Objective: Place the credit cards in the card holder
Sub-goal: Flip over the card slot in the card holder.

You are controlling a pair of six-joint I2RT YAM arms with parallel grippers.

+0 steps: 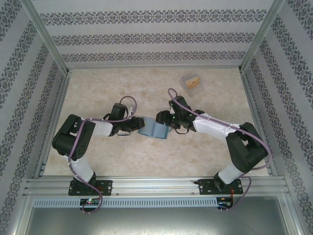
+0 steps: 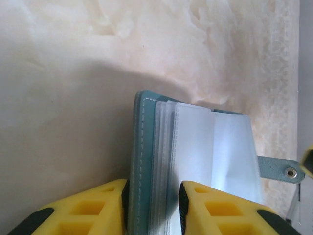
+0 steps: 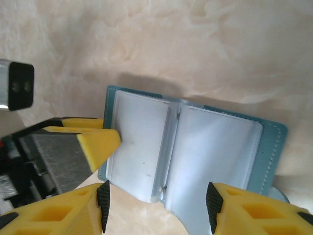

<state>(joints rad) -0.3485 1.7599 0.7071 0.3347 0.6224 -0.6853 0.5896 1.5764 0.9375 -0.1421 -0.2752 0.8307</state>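
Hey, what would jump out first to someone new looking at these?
The open teal holder is mid-table, between both arms. The left claw clamps one side of it; the right claw is spread wide over it. A clear box holding an orange card sits at the back, just right of centre.

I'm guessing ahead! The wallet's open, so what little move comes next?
Probably the right claw closes in on the holder: the left claw grips the open card holder, and the right claw, open, holds no card.
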